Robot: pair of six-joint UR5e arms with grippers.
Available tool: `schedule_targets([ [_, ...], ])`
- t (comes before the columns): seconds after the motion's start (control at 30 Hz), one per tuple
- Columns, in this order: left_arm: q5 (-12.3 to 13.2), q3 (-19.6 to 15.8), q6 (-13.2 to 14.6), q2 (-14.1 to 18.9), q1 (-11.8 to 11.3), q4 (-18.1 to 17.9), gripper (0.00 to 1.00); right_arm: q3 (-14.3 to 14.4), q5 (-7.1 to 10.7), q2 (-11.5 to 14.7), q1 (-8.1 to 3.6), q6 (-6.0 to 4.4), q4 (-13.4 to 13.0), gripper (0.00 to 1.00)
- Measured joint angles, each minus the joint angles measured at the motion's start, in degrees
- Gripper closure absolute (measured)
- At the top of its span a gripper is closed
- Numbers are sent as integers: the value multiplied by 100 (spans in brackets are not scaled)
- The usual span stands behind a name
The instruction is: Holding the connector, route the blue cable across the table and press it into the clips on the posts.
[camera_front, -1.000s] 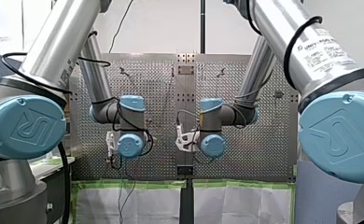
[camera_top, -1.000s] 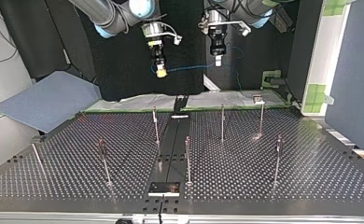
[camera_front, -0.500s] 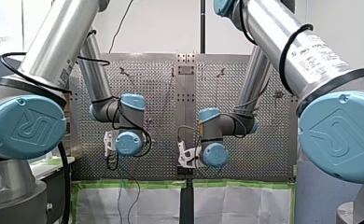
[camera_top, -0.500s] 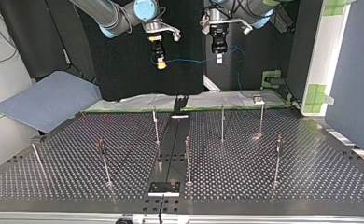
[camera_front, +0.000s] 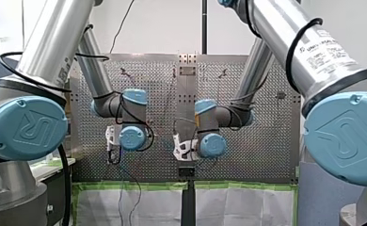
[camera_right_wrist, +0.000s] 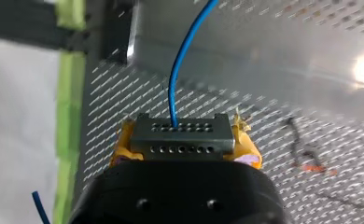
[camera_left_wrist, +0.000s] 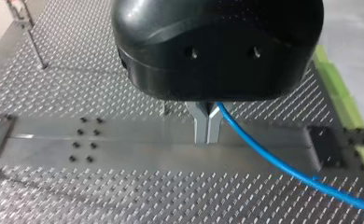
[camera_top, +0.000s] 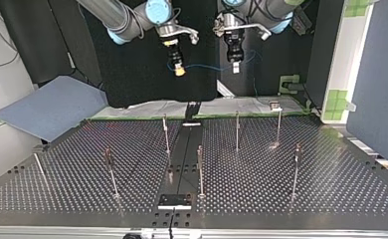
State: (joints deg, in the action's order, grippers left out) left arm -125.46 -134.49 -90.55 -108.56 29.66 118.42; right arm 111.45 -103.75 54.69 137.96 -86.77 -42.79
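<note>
Perforated table (camera_top: 281, 189), right wrist view alone shows connector (camera_right_wrist: 180, 137)

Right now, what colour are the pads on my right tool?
Yellow pads grip the grey perforated connector; the right wrist view shows it best.

Printed crosswise on the silver tube of my right arm (camera_front: 323, 49), at 2 o'clock in the front view: "UNIVERSAL ROBOTS", beside a small logo mark.

Embossed on the right joint cap (camera_front: 344, 134), blue, at 3 o'clock — the monogram "UR".

Same "UR" monogram on the left joint cap (camera_front: 28, 127), blue, at 9 o'clock.

Label strip (camera_front: 65, 70) on the tube of my left arm (camera_front: 54, 42), at 10 o'clock — print too small to read.
</note>
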Motion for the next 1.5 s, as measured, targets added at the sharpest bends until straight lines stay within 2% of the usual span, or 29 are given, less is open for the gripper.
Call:
schedule_targets([
  [0.2,-175,105,17,326,-304,323,100,-295,296,295,31,-279,296,100],
  [0.33,-243,115,28,546,-523,545,100,-542,541,542,33,-523,544,100],
  [0.43,-352,116,25,709,-686,707,100,-720,719,720,34,-634,721,100],
  [0.67,-487,171,-129,1055,-1014,1052,100,-1080,1080,1080,34,-688,1082,100],
  [0.87,-482,371,-294,1374,-1093,1371,100,-1398,1308,1398,67,-722,1401,100],
  [1.0,-476,501,-352,1561,-1101,1557,100,-1577,1369,1548,111,-746,1579,100],
  [1.27,-480,723,-515,1946,-1189,1943,100,-1999,1380,1472,223,-788,1964,100],
  [1.5,-476,1026,-548,2316,-1340,2308,100,-2351,1397,1444,212,-943,2079,100],
])
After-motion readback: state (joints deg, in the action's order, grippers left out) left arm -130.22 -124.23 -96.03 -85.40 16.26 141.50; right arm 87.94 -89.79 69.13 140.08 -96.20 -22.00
